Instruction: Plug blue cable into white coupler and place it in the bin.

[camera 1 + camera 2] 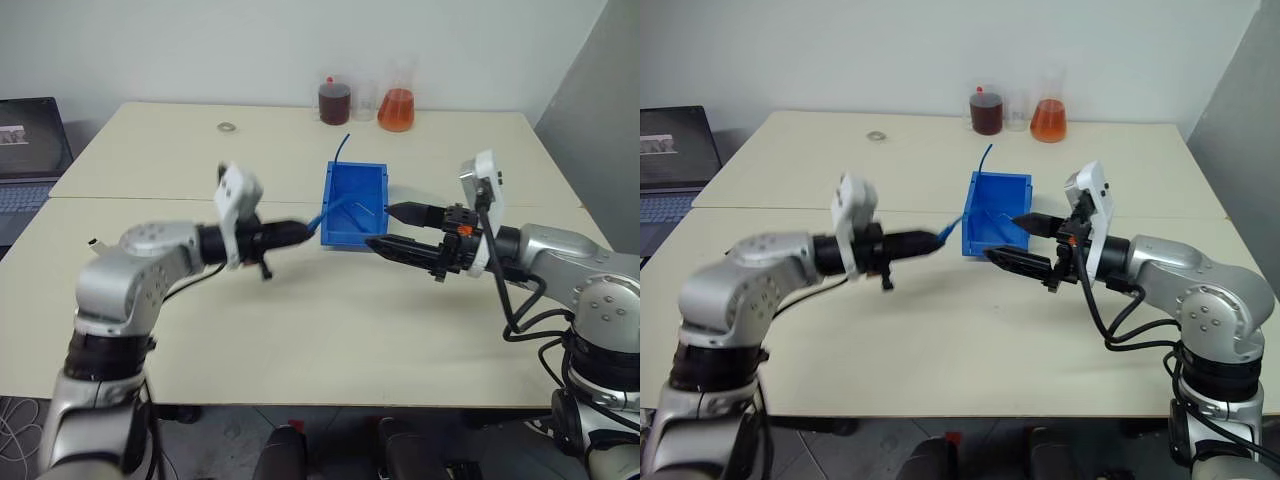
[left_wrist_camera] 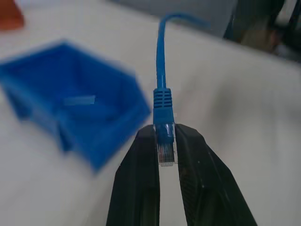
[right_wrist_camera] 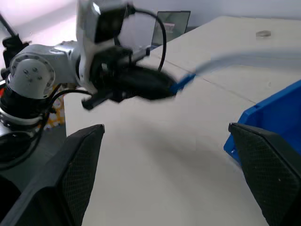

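On the cream table (image 1: 300,330), your left hand (image 2: 165,141) pinches the blue cable (image 2: 163,101) by its plug, presented toward your wide-open, empty right hand (image 1: 392,228) beside the bin (image 1: 352,205) mid-table.

Even, soft indoor light; table (image 1: 300,340) bright, shadows faint. Head views sharp except the motion-blurred left arm. Left wrist view: blue cable (image 2: 161,80) plug crisp, bin (image 2: 70,113) soft, smeared. Right wrist view: left gripper (image 3: 155,87) streaked by motion blur.
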